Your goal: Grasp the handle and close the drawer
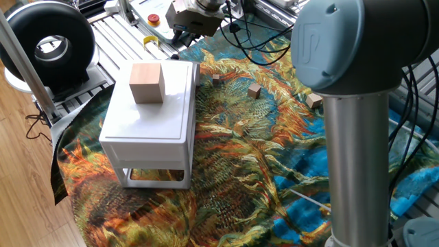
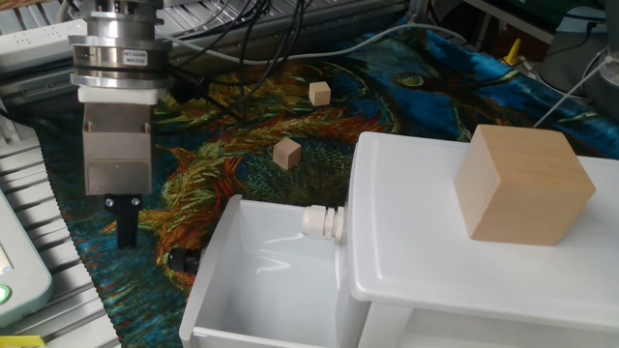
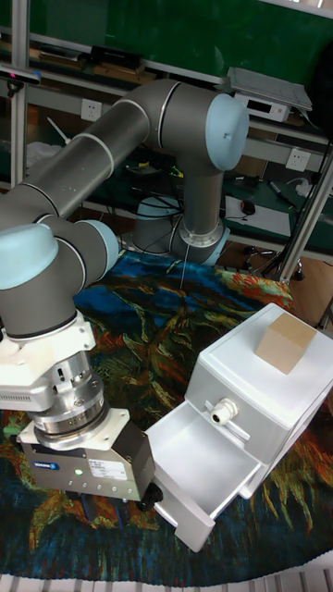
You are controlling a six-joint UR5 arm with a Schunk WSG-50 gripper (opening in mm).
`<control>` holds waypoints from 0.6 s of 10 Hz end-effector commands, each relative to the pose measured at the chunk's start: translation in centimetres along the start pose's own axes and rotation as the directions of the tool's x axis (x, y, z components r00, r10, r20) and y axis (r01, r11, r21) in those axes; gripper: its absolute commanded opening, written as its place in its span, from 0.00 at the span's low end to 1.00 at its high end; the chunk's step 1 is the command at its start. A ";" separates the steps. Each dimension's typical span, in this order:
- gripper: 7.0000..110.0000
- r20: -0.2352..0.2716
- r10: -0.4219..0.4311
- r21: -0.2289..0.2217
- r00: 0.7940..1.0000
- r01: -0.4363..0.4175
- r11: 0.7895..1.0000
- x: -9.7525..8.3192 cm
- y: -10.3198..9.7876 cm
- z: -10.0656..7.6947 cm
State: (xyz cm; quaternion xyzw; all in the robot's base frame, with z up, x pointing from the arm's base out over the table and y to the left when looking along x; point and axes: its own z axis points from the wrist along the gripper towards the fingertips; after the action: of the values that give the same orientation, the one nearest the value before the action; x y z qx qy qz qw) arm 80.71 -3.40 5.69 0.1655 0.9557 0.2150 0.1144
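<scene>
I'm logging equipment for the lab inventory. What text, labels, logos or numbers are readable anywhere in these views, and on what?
No text reads clearly.
Gripper flange: a small light label, too blurred to read.
Arm joint cap: an embossed logo, not legible as text.
White drawer, cabinet and wooden cube: unmarked.

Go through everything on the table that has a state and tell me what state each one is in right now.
drawer: pulled out, nothing visible inside
cabinet: upright, lower bay open at the front
wooden cube: resting on the cabinet top
hand: beside the drawer, holding nothing, fingers partly open
small wooden blocks: loose on the patterned cloth
</scene>
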 end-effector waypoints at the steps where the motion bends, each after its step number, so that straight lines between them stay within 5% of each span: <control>1: 0.36 0.018 -0.016 0.009 1.000 0.016 1.000 -0.3 -0.2 0.1; 6: 0.36 0.016 -0.016 0.036 1.000 0.016 0.999 -0.5 0.1 0.4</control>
State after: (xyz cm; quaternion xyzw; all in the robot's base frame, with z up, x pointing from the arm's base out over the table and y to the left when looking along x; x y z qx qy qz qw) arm 81.31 -3.11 5.18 0.1572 0.9589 0.2027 0.1210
